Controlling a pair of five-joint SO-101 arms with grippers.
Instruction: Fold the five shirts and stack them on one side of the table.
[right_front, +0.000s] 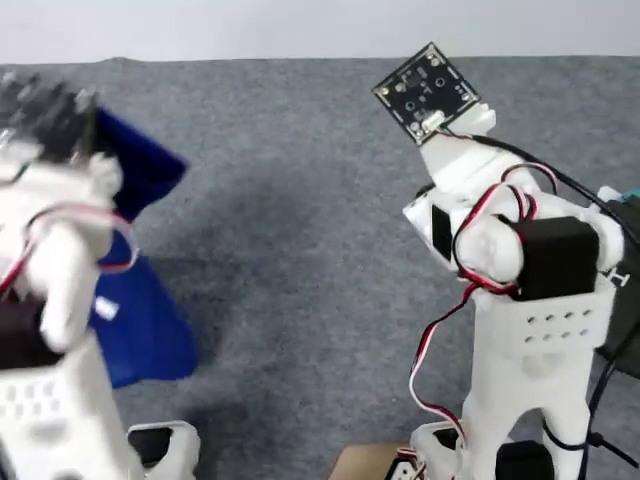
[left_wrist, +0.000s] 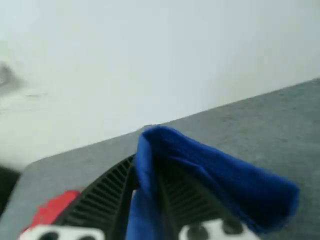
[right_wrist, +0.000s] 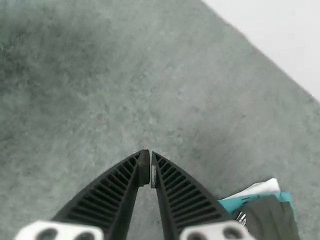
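A blue shirt (right_front: 150, 320) hangs from my left gripper (right_front: 45, 110) at the table's far left, and its lower part drapes down onto the grey table (right_front: 320, 200). In the left wrist view a fold of the blue shirt (left_wrist: 215, 170) is clamped between the black fingers of the left gripper (left_wrist: 150, 145), lifted above the table. My right gripper (right_wrist: 150, 162) is shut with nothing in it, its tips pointing down at bare grey table surface. The right arm (right_front: 520, 260) stands at the right side.
A teal cloth with a white label (right_wrist: 255, 200) lies beside the right gripper, and shows at the right edge (right_front: 625, 195). A red item (left_wrist: 55, 207) lies on the table behind the left fingers. A brown object (right_front: 365, 462) sits at the front edge.
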